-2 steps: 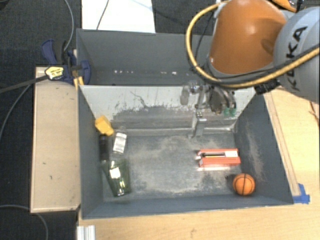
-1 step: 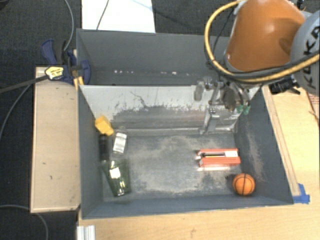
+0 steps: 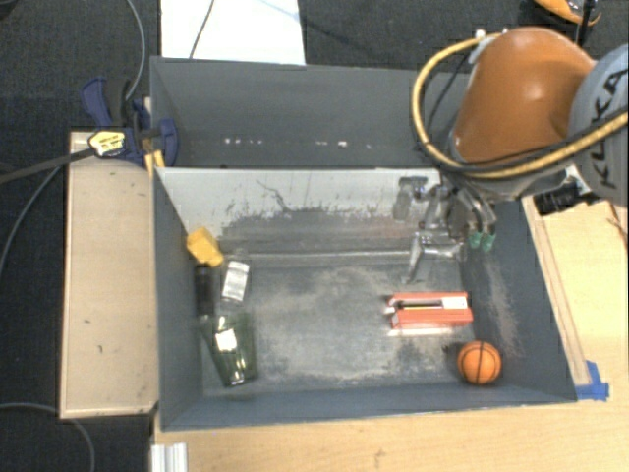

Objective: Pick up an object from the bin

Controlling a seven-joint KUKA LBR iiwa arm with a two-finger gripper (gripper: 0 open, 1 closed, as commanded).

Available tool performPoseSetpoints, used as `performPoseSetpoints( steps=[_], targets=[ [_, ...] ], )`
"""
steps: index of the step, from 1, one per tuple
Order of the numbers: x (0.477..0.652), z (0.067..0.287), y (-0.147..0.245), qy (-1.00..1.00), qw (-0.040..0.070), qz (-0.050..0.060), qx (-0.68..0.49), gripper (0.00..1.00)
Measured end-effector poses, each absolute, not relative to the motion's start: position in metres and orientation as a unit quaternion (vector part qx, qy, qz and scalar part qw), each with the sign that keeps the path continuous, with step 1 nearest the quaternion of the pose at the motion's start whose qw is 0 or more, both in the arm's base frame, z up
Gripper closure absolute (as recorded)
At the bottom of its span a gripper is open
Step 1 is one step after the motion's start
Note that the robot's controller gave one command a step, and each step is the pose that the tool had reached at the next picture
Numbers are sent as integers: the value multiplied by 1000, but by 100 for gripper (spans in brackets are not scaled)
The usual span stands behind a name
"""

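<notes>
Gripper [image 3: 432, 249] hangs in the right half of the bin [image 3: 314, 327], under the arm's orange cover [image 3: 516, 91]. It is near the foot of the back wall and above the floor. A yellowish cable [image 3: 421, 101] loops round the cover's left side. How wide the claw stands cannot be told from this angle, nor whether it has hold of anything.

Nearest thing: a red-and-white box [image 3: 429, 313]. It is flat and oblong, and lies long side left to right on the bin floor, just in front of the gripper and apart from it. Its top face is red with a white band along the back edge and a pale edge along the front.

Next out: a small orange ball [image 3: 480, 362] with dark seams like a basketball. It sits in the front right corner, near the box and not touching it.

Far left side, well apart from the gripper, is a loose row along the left wall. A yellow piece [image 3: 204, 247] is at the back, with a dark narrow item [image 3: 203, 288] in front of it. A dark green glass bottle [image 3: 231, 352] with a pale label lies on its side near the front. Beside the dark item is a small clear packet with a white label [image 3: 235, 281].

Surface: grey metal. The floor is scuffed and dusty pale through the middle, with whitish scrape marks along the base of the back wall. The walls slope outward.

Room: dark carpet [image 3: 59, 57] round the bin, with black cables [image 3: 138, 28] running across it.
</notes>
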State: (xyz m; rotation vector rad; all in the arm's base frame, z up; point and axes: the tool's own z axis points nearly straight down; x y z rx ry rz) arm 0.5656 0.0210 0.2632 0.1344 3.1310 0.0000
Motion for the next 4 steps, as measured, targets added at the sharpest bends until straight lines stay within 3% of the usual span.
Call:
performPoseSetpoints(
  steps=[1, 2, 3, 4],
  targets=[
    [543, 210, 15, 1000, 11, 1, 10, 0],
    [535, 189, -24, 999, 6, 1, -54, 0],
    [539, 162, -49, 999, 11, 0, -35, 0],
    [536, 98, -65, 998, 6, 1, -56, 100]
  ],
)
